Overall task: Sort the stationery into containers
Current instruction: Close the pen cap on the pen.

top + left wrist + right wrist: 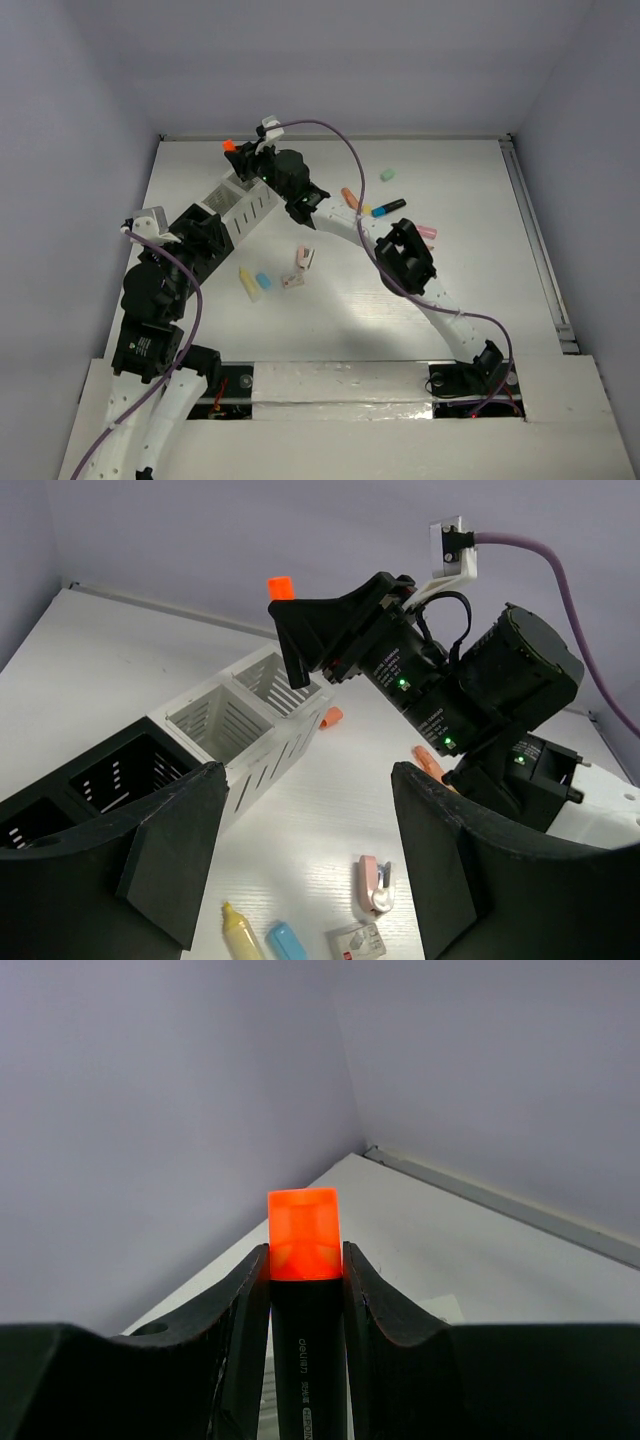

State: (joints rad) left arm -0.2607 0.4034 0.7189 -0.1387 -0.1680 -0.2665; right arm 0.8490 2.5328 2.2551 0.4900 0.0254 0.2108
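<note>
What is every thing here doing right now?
right gripper, shut on the orange-capped marker
orange-capped marker, held off the table
left gripper, open, empty
white box, upright, open on top
black box, upright, open on top
yellow piece, lying loose

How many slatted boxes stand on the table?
2. The white slatted plastic box stands far left; the black slatted plastic box is directly beside it, on the near side. None seems hidden.
</note>
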